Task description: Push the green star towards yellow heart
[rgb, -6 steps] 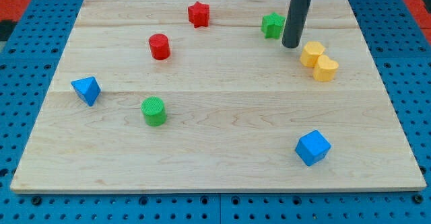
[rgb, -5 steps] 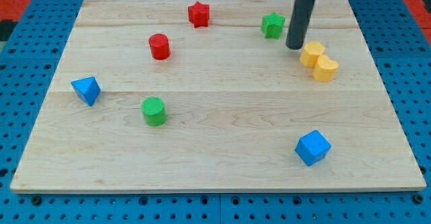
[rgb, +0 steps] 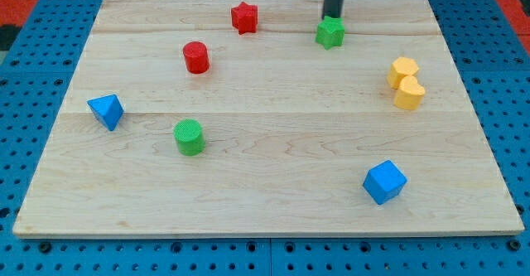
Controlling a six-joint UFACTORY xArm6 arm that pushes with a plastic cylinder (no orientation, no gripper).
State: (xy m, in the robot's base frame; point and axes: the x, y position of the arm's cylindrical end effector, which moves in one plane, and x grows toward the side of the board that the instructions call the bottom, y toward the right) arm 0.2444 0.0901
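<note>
No claw is fitted, so no claw state can be told; only my tip [rgb: 333, 16] is seen, set just above the green star [rgb: 330, 33] at the view's top, apparently touching it. The star lies on the tabletop [rgb: 265, 176] well apart from the yellow heart [rgb: 409, 94], which is touched by a yellow block [rgb: 402, 70]. Most of the push is judged undone.
</note>
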